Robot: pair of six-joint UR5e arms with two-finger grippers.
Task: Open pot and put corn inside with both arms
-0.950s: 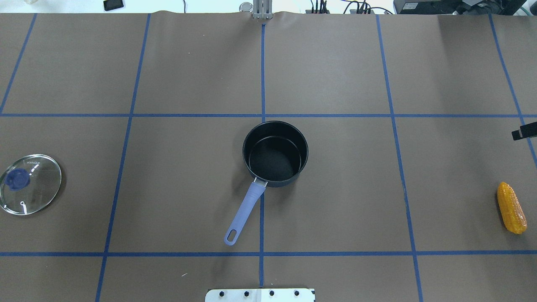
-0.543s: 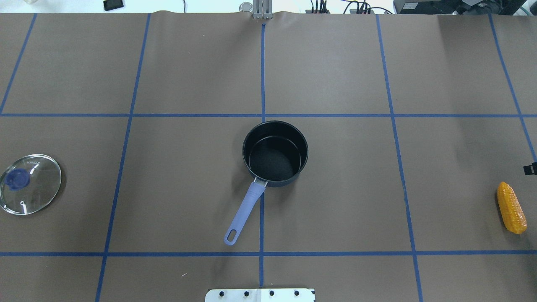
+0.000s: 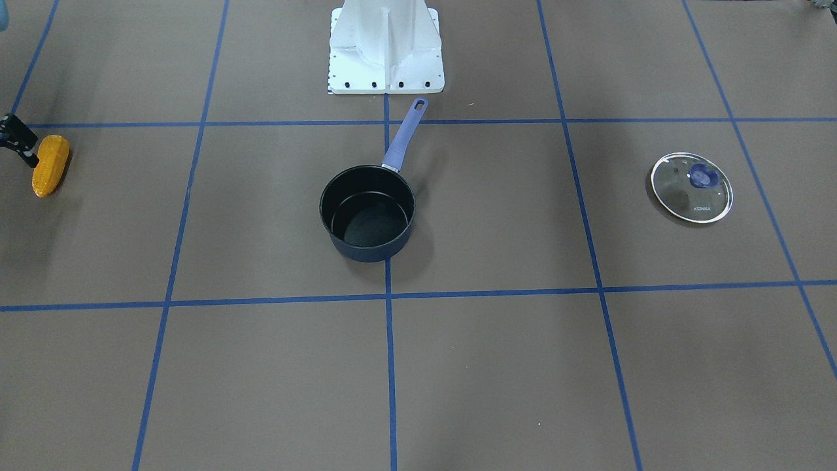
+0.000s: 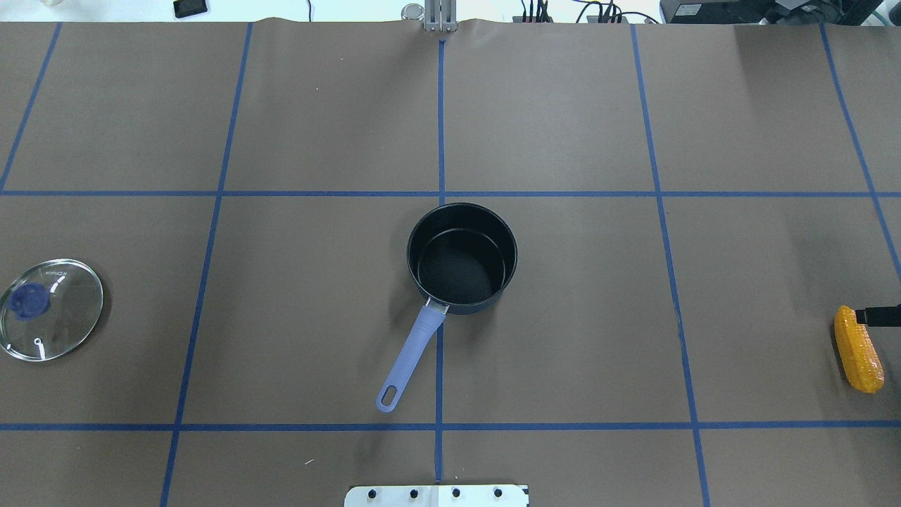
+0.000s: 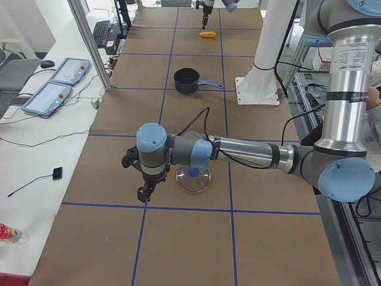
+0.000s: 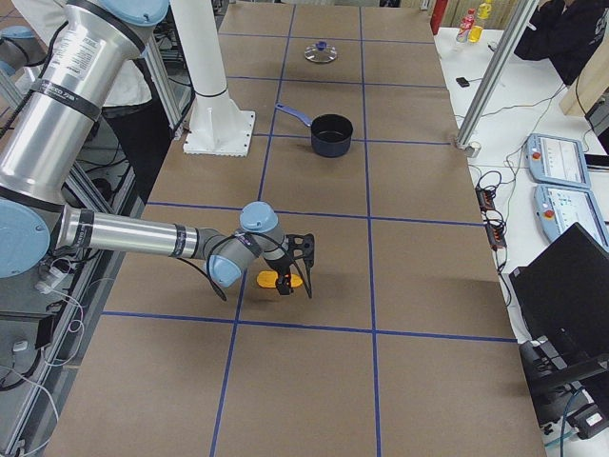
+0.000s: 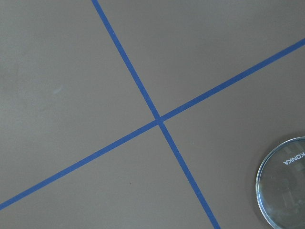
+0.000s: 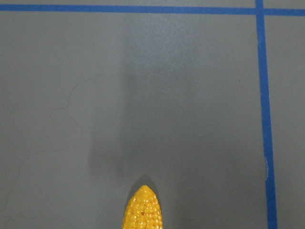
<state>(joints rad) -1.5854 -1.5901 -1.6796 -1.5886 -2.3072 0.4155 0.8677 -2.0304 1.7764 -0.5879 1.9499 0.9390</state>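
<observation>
Right gripper (image 4: 878, 315): since a second ago it has come down the overhead view's right edge, from well beyond the corn (image 4: 858, 348) to the corn's far end; nothing else has shifted.
Corn: lies flat at the right end of the surface (image 4: 563, 352), well apart from the pot (image 4: 461, 257), not lifted.
Pot: upright at mid-surface, open and empty, handle toward the robot.
Lid (image 4: 51, 310): flat at the left end, knob up, far from the pot.
Right gripper width: cannot tell.
Left gripper (image 5: 144, 189): high above the surface, beside the lid; width cannot be told.
Risk: closing so near the tapered tip could squeeze the corn out or roll it, because the kernels are rounded and glossy.
Views: the right side camera shows the whole right gripper over the corn; the right wrist camera shows only the corn's tip.
</observation>
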